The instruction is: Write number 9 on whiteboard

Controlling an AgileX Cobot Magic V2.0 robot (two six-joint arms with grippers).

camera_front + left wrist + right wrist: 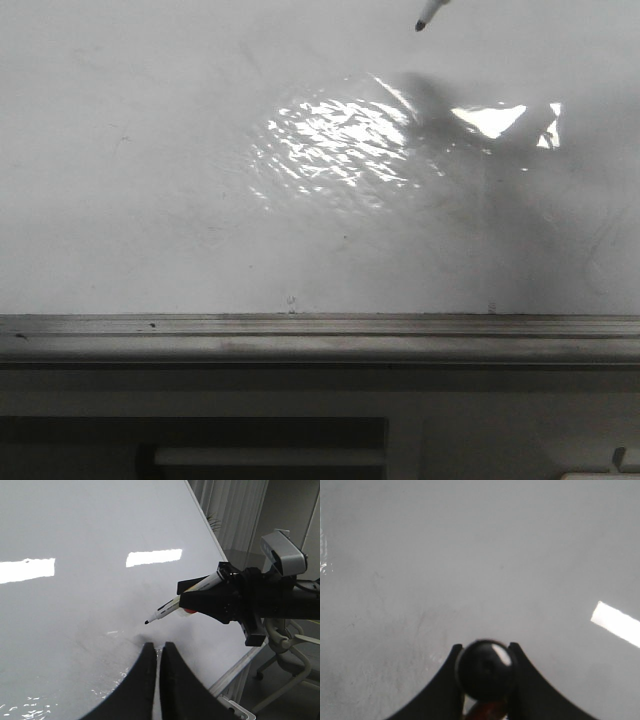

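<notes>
- The right gripper (200, 597) is clenched around a marker (172, 607), whose dark tip hangs just above the whiteboard (150, 200), apparently not yet touching.
- The left gripper (158, 652) sits with its fingers pressed together, grasping nothing, low over the board.
- No number 9 is visible; the board shows only faint smudges and bright glare patches.
- Risk: if the tip comes down too lightly the line could skip; too hard, and the marker could slip in the grip or the tip be crushed.
- Old smudges might muddle a thin stroke.
- A grey metal edge strip (320, 335) bounds the board; an office chair (285, 640) and curtains (230, 510) stand beyond.
</notes>
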